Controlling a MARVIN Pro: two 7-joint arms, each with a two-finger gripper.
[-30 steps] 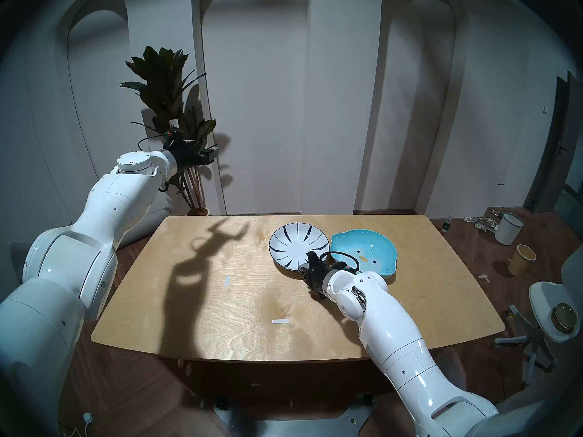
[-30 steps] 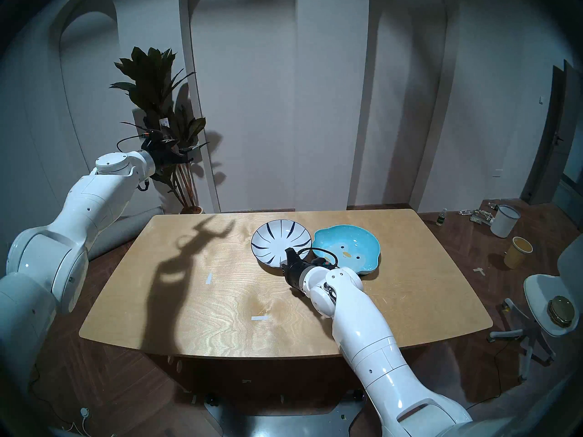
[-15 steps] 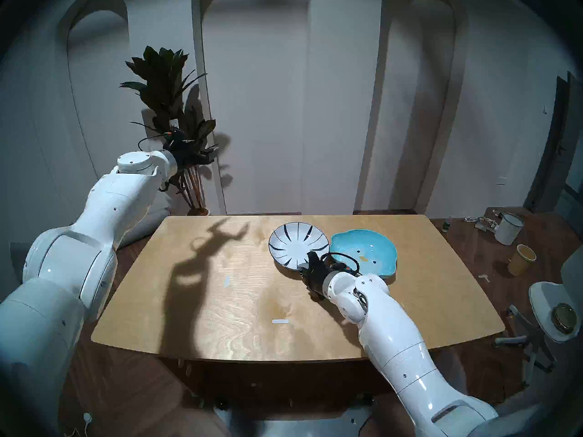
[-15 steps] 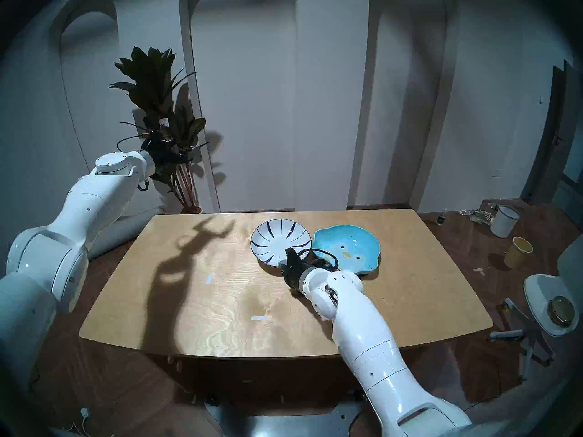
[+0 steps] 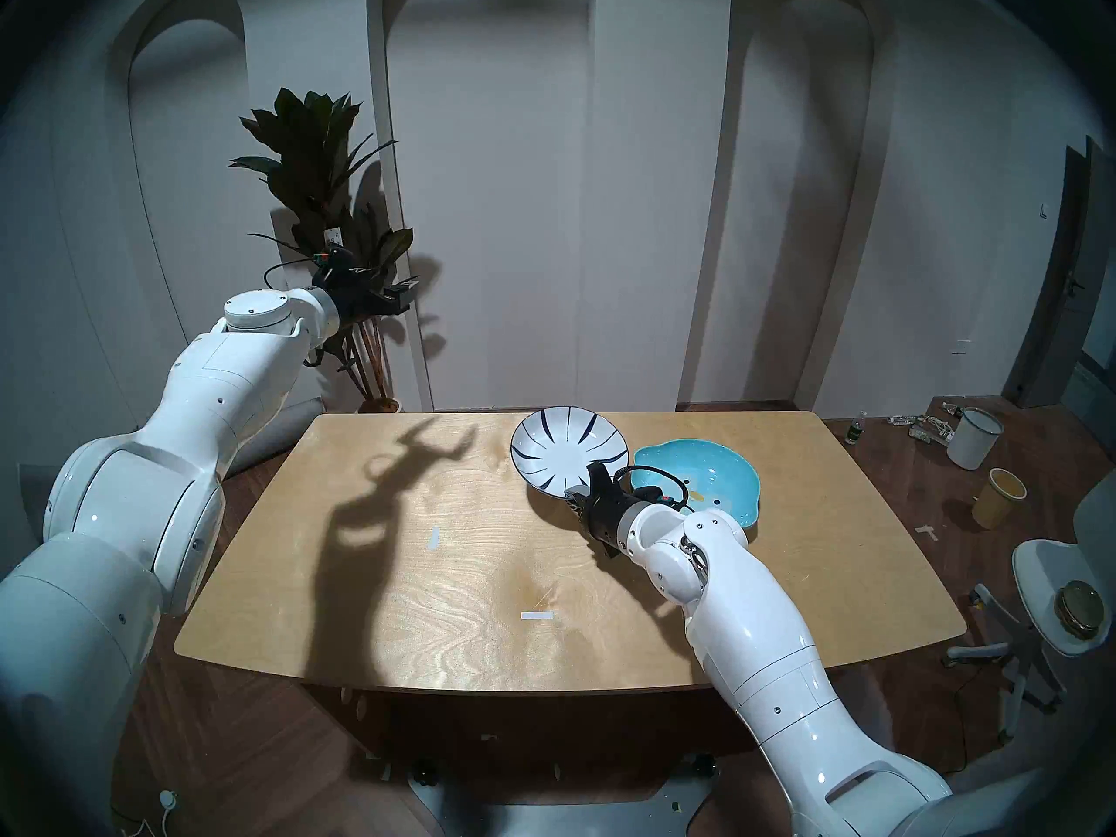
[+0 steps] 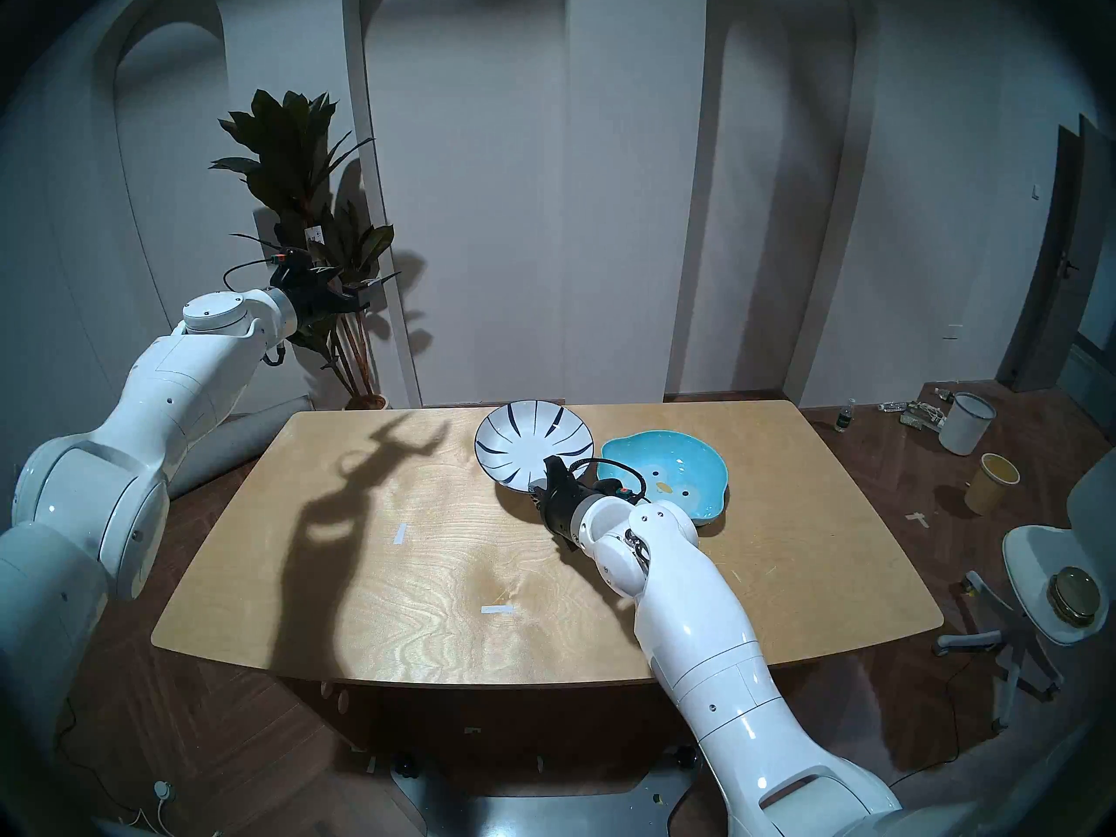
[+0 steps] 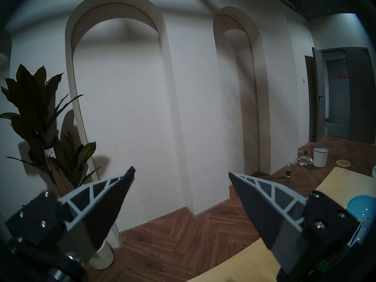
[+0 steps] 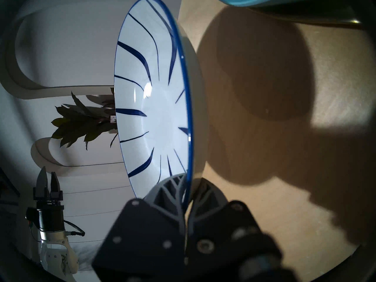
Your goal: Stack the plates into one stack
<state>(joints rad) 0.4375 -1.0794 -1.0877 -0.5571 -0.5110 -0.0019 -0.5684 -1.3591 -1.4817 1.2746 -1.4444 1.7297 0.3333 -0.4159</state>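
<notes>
The right gripper [image 8: 188, 191] grips the round white blue-striped plate [image 5: 567, 449] by its near rim; keep it level (left gripper [image 7: 181, 174] spread, idle) over the wavy turquoise penguin plate [image 5: 718, 476] toward the table's far right edge.

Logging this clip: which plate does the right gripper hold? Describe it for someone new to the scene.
On the wooden table, toward its far right, sits one plate, with another held raised beside it. The right gripper pinches the near rim of the left one, the striped plate: round, white, dark-blue stripes, unlike the wavy turquoise plate.

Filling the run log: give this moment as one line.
right pincer: shut on striped plate rim, raised off table | left pincer: open, empty | turquoise plate: on table
</notes>
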